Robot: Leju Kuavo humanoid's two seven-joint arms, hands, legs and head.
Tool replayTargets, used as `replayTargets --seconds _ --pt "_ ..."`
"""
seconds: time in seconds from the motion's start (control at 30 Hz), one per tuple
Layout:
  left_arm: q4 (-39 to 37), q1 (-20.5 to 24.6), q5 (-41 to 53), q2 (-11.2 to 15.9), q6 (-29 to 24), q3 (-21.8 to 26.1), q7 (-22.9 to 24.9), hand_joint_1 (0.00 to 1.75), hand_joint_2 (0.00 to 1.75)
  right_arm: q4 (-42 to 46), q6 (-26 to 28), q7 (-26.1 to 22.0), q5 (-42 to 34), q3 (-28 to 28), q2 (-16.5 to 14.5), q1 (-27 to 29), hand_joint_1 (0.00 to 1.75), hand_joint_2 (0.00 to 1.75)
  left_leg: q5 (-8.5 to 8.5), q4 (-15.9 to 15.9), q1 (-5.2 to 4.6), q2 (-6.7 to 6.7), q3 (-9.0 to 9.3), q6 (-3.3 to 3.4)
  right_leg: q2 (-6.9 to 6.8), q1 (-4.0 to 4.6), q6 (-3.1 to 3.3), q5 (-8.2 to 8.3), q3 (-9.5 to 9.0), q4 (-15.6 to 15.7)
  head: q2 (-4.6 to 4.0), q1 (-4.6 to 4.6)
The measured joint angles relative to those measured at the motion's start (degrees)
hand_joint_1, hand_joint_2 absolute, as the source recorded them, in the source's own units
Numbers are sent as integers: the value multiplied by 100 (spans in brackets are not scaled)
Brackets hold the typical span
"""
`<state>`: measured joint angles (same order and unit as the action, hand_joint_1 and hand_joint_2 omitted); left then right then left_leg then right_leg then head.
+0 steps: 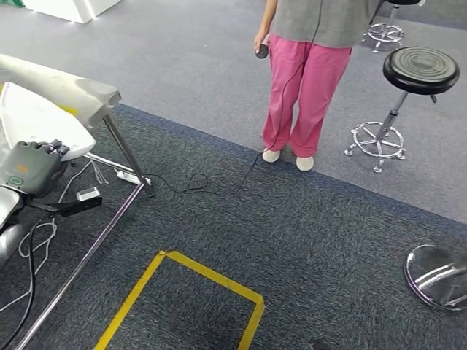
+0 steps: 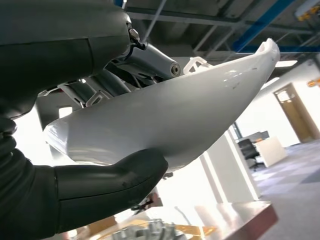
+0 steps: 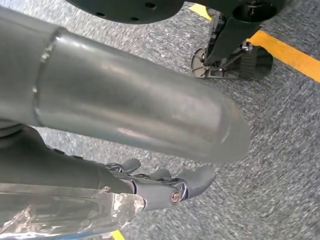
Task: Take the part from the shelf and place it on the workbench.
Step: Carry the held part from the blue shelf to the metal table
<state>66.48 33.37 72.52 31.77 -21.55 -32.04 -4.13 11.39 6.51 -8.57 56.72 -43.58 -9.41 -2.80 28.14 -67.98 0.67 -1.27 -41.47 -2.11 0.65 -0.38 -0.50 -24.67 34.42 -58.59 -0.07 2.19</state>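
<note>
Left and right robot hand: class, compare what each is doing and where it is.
The left robot hand grips the white part and is raised; the right robot hand holds nothing, its fingers extended, hanging low over the carpet. Both have dark grey fingers.

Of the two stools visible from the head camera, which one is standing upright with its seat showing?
The black-seated stool at upper right, beside the person. It stands on its chrome ring base; of the other, at the lower right edge, just a shiny chrome disc appears.
</note>
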Motion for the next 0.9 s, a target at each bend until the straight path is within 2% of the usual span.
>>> replayTargets --seconds 0.03,0.07,0.1,0.13,0.2,0.23,0.27,0.33,0.37,0.4,0.43,0.5,0.53,0.57,0.6,0.63,0.67,0.7,0.73,0.77,0.8,0.83,0.87,0.9 --pt "-4 -5 1 -2 2 -13 0 175 175 0 0 0 0 0 1 4 0 0 118 -336 2 34 -156 -11 -84 4 8 -6 -1 0 0 -2" --pt "-10 -12 1 -2 7 -23 -1 175 175 0 0 0 0 0 1 6 0 0 140 -512 3 50 -236 -19 -167 6 11 -13 -3 -1 0 0" --pt "-15 -16 1 -1 11 -28 -1 175 175 0 0 0 0 0 2 5 0 0 55 -463 4 64 -205 -24 -248 5 10 -20 -8 -2 0 0" --pt "-19 -11 1 -1 17 -31 -1 175 175 0 -1 0 0 0 2 2 0 0 -115 -187 4 105 -55 -26 -326 3 2 -30 -18 -4 0 1" --pt "-20 21 1 -1 26 -31 -2 175 175 1 -2 -1 0 0 4 -4 0 0 -431 607 -24 394 377 -16 -464 32 -40 -66 -48 -17 0 9" --pt "-20 40 -1 -4 30 -33 -2 175 175 1 -2 -1 0 0 5 -6 0 0 -505 892 -42 519 527 12 -527 56 -68 -85 -65 -19 0 6" --pt "-21 52 -1 -6 32 -34 -2 175 175 2 -2 -2 0 0 8 -7 0 0 -518 1044 -59 598 601 43 -590 82 -93 -105 -83 -19 0 5" --pt "-24 54 -1 -4 37 -38 -2 175 175 2 -2 -2 0 0 10 -9 0 0 -503 1076 -69 480 598 125 -733 96 -134 -136 -125 -4 0 -3" --pt "-26 53 -1 -1 41 -38 -2 175 175 2 -2 -4 0 0 11 -12 0 0 -508 1082 -62 403 601 157 -738 86 -163 -170 -130 -25 0 -2" --pt "-29 63 -2 1 45 -38 -1 175 175 2 -2 -9 -1 0 11 -16 0 0 -513 1088 -50 329 605 192 -652 72 -194 -244 -97 -121 0 -11" --pt "-32 80 -3 -4 48 -42 5 175 175 2 -3 -13 -2 1 12 -20 0 0 -520 1093 -33 258 609 226 -505 58 -223 -372 -1 -339 0 -26" --pt "-39 102 -5 -25 52 -64 23 175 175 1 -7 -19 -4 1 13 -11 0 0 -521 1096 -17 119 609 269 -181 40 -255 -718 356 -1078 0 -57" --pt "-45 103 -5 -38 54 -84 33 175 175 0 -8 -18 -4 1 13 -2 0 0 -520 1095 -17 38 608 279 -113 40 -258 -844 547 -1441 0 -63" --pt "-52 99 -5 -46 55 -102 40 175 175 0 -9 -18 -5 0 13 6 0 0 -519 1094 -19 -50 608 281 -83 40 -254 -872 668 -1642 0 -64" --pt "-61 97 -6 -51 56 -115 45 175 175 0 -9 -18 -5 0 13 9 0 0 -521 1093 -18 -139 611 280 -66 40 -243 -784 686 -1619 0 -63" --pt "-69 97 -7 -54 57 -122 48 175 175 0 -8 -19 -6 0 13 8 0 0 -522 1091 -15 -228 615 276 -33 36 -227 -602 594 -1373 0 -63" --pt "-73 99 -7 -55 57 -125 50 175 175 0 -8 -19 -7 0 13 5 0 0 -524 1091 -8 -312 618 266 49 26 -214 -375 419 -973 0 -63" --pt "-75 104 -8 -55 57 -125 50 175 175 0 -8 -20 -7 0 14 2 0 0 -527 1086 -7 -388 613 245 193 4 -205 -214 238 -571 0 -62" --pt "-76 110 -8 -57 57 -126 50 175 175 0 -7 -21 -7 0 14 -1 0 0 -534 1080 -1 -466 598 217 319 -16 -203 -118 89 -269 0 -61" --pt "-78 116 -8 -58 57 -130 50 175 175 0 -8 -23 -7 0 15 -2 0 0 -549 1080 9 -536 576 180 408 -25 -199 -89 2 -102 0 -60" --pt "-81 118 -9 -55 57 -133 50 175 175 0 -8 -25 -7 0 16 -3 0 0 -570 1087 22 -608 553 138 428 -24 -189 -110 -27 -59 0 -59" --pt "-86 117 -9 -45 57 -136 50 175 175 0 -8 -27 -8 0 16 -5 0 0 -592 1101 41 -680 536 98 367 -14 -166 -100 -41 -50 0 -58" --pt "-91 110 -11 -30 57 -137 51 175 175 0 -8 -27 -10 -1 17 -10 0 0 -596 1108 52 -690 523 64 300 -11 -131 -86 -45 -37 0 -58" --pt "-97 110 -13 -11 57 -137 51 175 175 1 -7 -30 -12 -1 18 -15 0 0 -555 1062 45 -598 492 38 234 -14 -93 -70 -53 -14 0 -46"
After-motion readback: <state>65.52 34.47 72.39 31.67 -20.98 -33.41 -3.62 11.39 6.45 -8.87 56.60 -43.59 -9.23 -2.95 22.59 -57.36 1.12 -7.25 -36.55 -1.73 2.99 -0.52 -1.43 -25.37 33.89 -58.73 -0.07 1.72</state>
